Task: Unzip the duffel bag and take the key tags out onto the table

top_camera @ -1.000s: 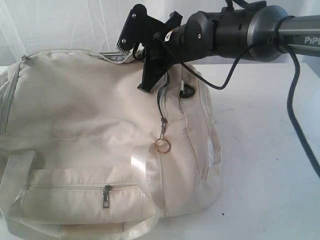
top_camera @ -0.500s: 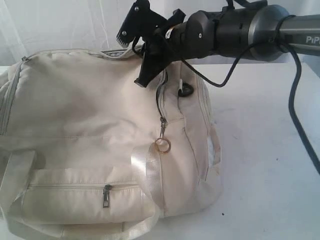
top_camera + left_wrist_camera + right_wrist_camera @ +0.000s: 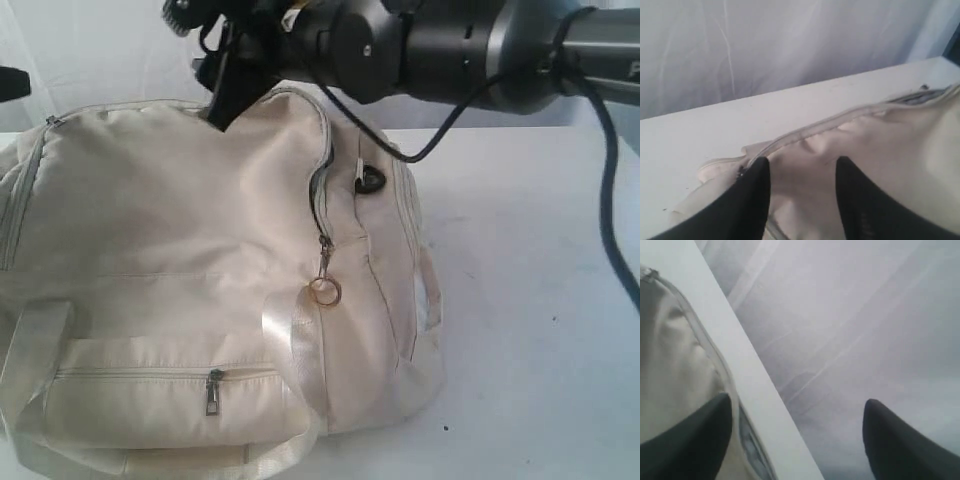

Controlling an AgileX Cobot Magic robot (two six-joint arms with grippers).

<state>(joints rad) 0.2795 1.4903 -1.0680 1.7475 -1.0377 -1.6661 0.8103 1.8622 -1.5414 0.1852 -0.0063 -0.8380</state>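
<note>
**A:** How does the right gripper (image 3: 795, 440) stand?

**B:** Its jaws are spread wide and grip nothing. Between them show the white curtain (image 3: 865, 315), a strip of the table (image 3: 757, 385) and an edge of the bag. Seen from outside, the right gripper (image 3: 197, 62) hangs just above the top ridge of the duffel bag (image 3: 150, 250). Its lower finger (image 3: 222, 95) is close to the fabric, but I cannot tell whether it touches.

**A:** And the left gripper (image 3: 802, 200)?

**B:** Parted as well. Its two dark fingers (image 3: 747, 205) are over the cream fabric beside the bag's zip seam (image 3: 805, 132), with nothing pinched.

**A:** What lies farther out from the right one?

**B:** Below it, toward its own arm, the zip (image 3: 320, 190) gapes a little and shows dark inside. A metal pull (image 3: 325, 288) with a ring dangles beneath that. Lower still are a shiny webbing handle (image 3: 295, 350) and a zipped front pocket (image 3: 150, 395). The bag lies on the white table, which stretches on under the arm.
</note>
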